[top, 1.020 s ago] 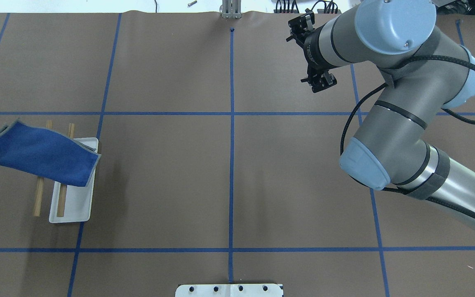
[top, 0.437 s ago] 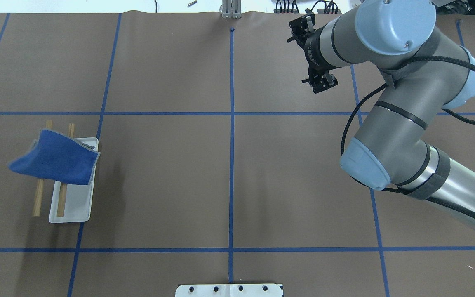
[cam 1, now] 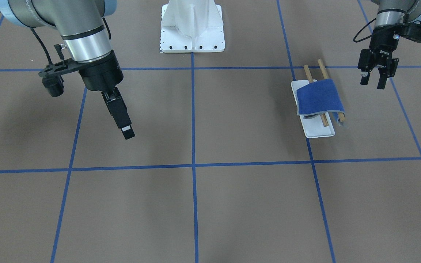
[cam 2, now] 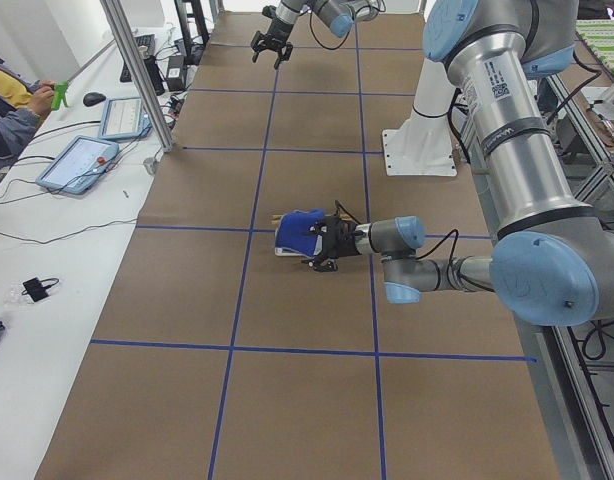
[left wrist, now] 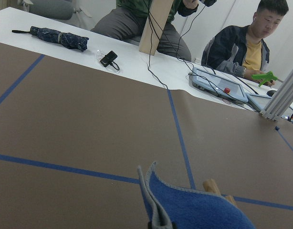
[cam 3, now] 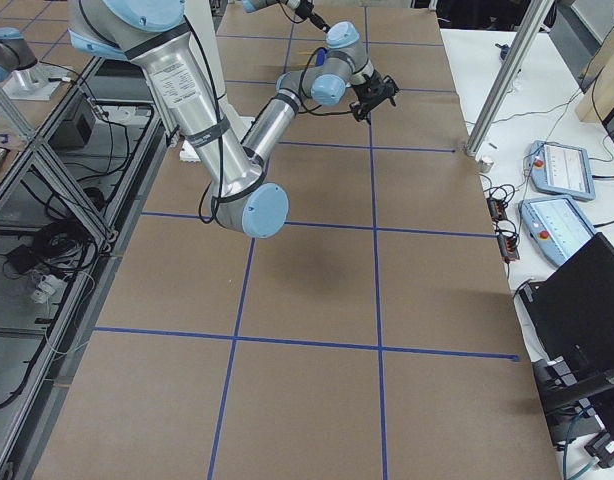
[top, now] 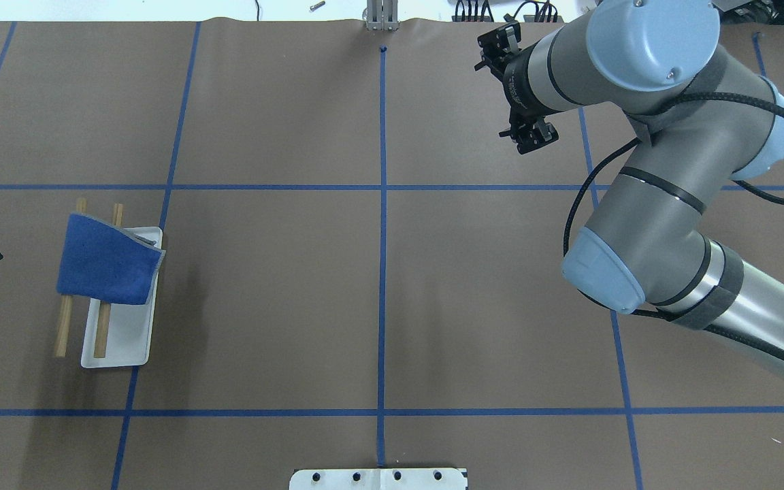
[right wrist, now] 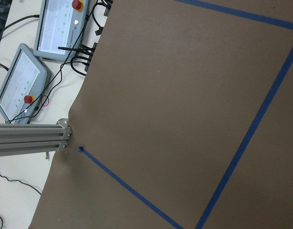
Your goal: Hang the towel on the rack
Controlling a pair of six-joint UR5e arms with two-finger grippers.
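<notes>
My left pincer (cam 1: 373,78) sits released beside the rack (cam 1: 318,131), and I fear the unevenly draped towel (cam 1: 318,96) slips off.

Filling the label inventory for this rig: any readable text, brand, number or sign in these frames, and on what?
No text is legible in any view.
Pale brand print on the black left gripper: too small to read.
White sticker on the silver-grey left arm: too small to read.
White print on the right arm's black wrist ring: blurred.
Screens of the two grey tablets: blurred.
</notes>
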